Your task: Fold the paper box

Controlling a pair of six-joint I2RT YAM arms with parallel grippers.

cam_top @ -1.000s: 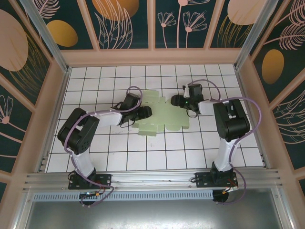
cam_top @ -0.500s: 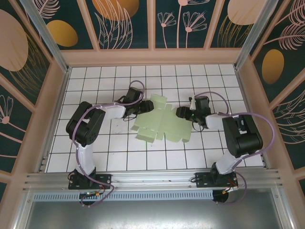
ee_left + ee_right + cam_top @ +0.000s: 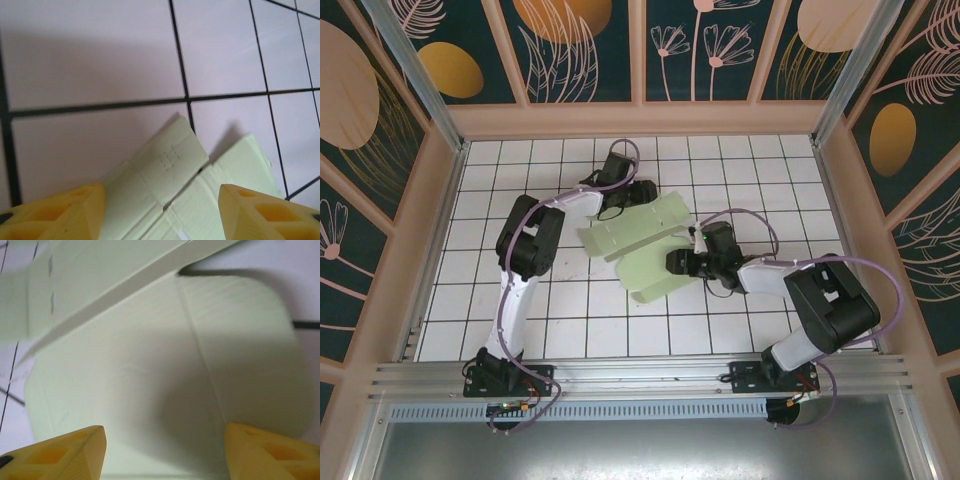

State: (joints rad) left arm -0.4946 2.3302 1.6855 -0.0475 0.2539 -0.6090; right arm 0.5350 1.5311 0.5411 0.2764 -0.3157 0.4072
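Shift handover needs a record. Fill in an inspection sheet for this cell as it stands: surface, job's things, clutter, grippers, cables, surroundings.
Surface: white tiled table with black grid lines.
Job's things: paper box, pale green creased card, mid-table, partly folded with one panel raised over another, not yet closed into a box.
Clutter: nothing seen.
Grippers: left gripper open at the card's far edge; right gripper open at its near right side. Both wrist views show yellow fingers set apart with card between them.
Cables: purple cables loop along both arms.
Surroundings: teal floral wall panels in wooden frames; metal rail along the near edge.
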